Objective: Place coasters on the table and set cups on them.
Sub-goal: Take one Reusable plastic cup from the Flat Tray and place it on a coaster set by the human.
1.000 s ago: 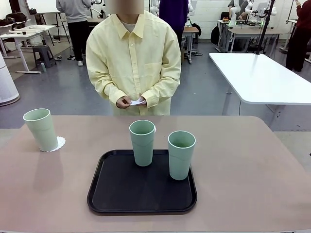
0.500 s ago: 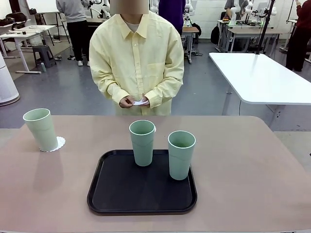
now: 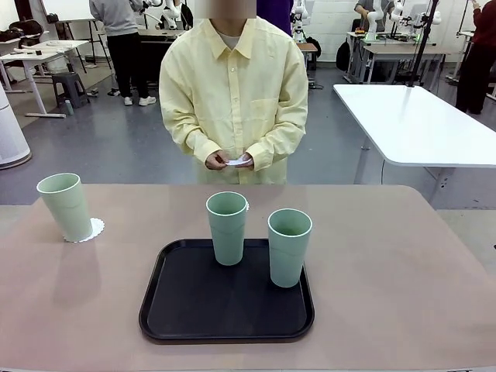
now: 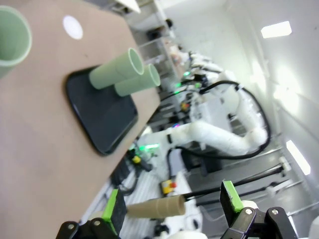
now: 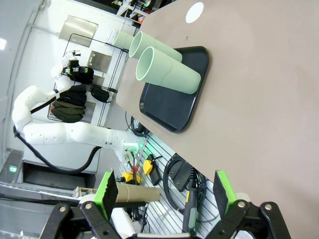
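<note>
One pale green cup (image 3: pixel 66 205) is standing upright on a scalloped white coaster (image 3: pixel 94 229) at the far left of the beige table (image 3: pixel 403 287). The middle cup (image 3: pixel 227 227) and the right cup (image 3: pixel 289 246) are standing upright, near each other but not touching, on the black tray (image 3: pixel 167 311) in the middle of the table. A second coaster (image 5: pixel 194 12) is lying bare on the table just beyond the tray, peeking out behind the middle cup in the front view. At the far side, a person (image 3: pixel 232 85) is holding a small white disc (image 3: pixel 235 162) between both hands (image 3: pixel 215 160). The left gripper (image 4: pixel 172 204) is hanging well apart from the cups, its jaws gaping wide and gripping nothing. The right gripper (image 5: pixel 163 191) is doing the same.
</note>
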